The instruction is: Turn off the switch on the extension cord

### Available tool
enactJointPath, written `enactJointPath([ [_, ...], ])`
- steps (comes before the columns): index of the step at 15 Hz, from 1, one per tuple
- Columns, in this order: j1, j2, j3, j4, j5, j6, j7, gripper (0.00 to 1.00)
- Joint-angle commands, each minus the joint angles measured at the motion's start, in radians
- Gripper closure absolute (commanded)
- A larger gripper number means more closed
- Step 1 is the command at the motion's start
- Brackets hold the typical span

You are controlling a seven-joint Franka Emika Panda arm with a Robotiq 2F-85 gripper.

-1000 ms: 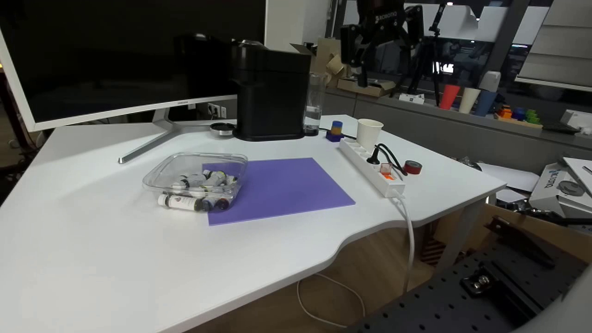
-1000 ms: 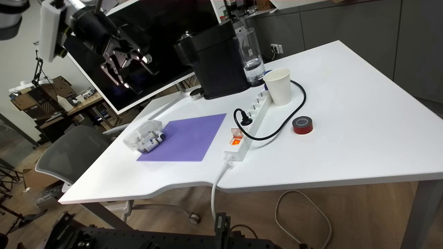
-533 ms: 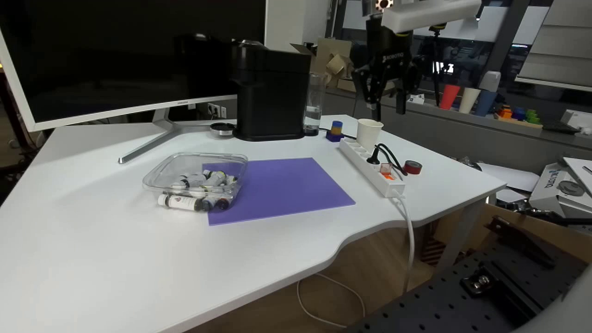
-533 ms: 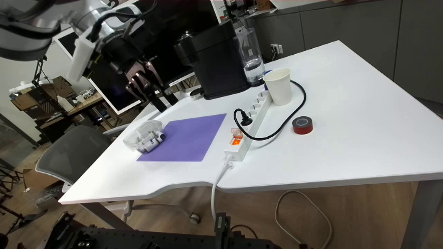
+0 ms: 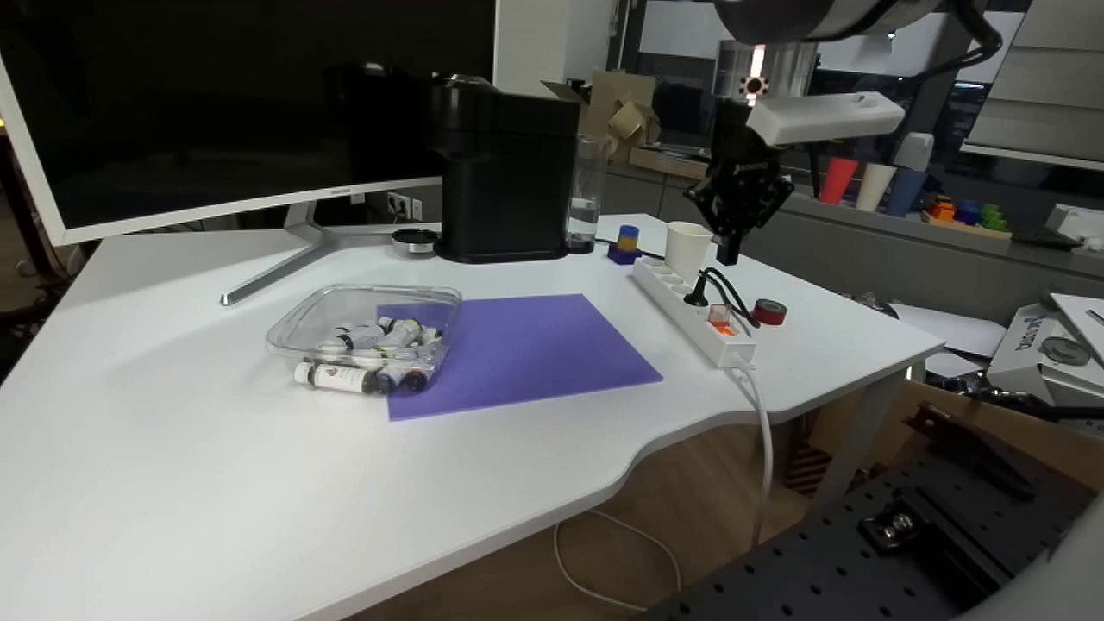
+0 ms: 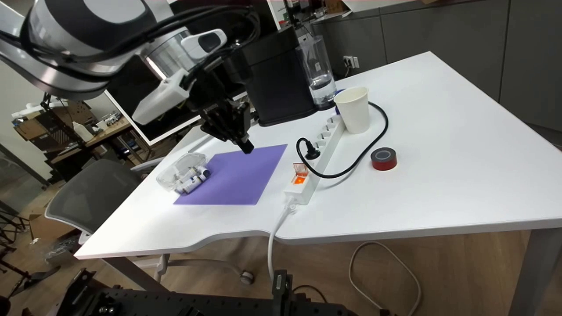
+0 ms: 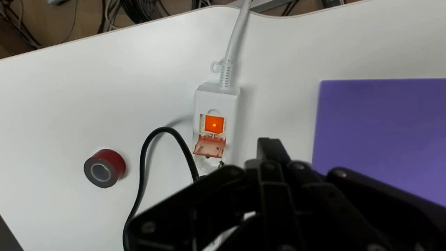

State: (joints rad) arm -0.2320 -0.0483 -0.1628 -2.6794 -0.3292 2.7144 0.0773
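Note:
The extension cord (image 7: 217, 99) lies on the table as a white power strip, its cable running off the table edge. At the cable end sits the orange-red switch (image 7: 214, 124), showing a bright spot. Its see-through red flap (image 7: 210, 146) is folded back toward the sockets. My gripper (image 7: 270, 141) is shut with its fingertips together and nothing between them. In the wrist view the tips appear beside the strip, right of and below the switch. In an exterior view my gripper (image 6: 246, 148) hangs above the purple mat's area, apart from the strip.
A black plug (image 6: 312, 152) with a looping black cable stands in the strip near the switch. A white paper cup (image 6: 353, 109) is beside the strip's far end. Red tape (image 6: 383, 161), a purple mat (image 5: 535, 354), a clear tray (image 5: 362, 302) of bottles and a black machine (image 5: 509, 172) share the table.
The gripper's jaws have come together from wide apart. The arm has moved down from in front of the monitor toward the power strip. The objects on the table have not moved.

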Motion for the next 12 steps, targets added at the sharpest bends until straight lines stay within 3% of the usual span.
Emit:
enactJointPath([
  [1, -0.003, 0.078, -0.045, 0.035, 0.162, 0.042, -0.168, 1.0],
  [2, -0.005, 0.088, -0.048, 0.043, 0.21, 0.025, -0.2, 1.0],
  [3, 0.002, 0.055, -0.045, 0.011, 0.143, 0.036, -0.141, 0.99],
  [5, 0.0, 0.077, -0.052, 0.022, 0.191, 0.035, -0.185, 0.99],
  [12, -0.026, 0.138, -0.087, 0.079, 0.198, -0.009, -0.166, 1.0],
])
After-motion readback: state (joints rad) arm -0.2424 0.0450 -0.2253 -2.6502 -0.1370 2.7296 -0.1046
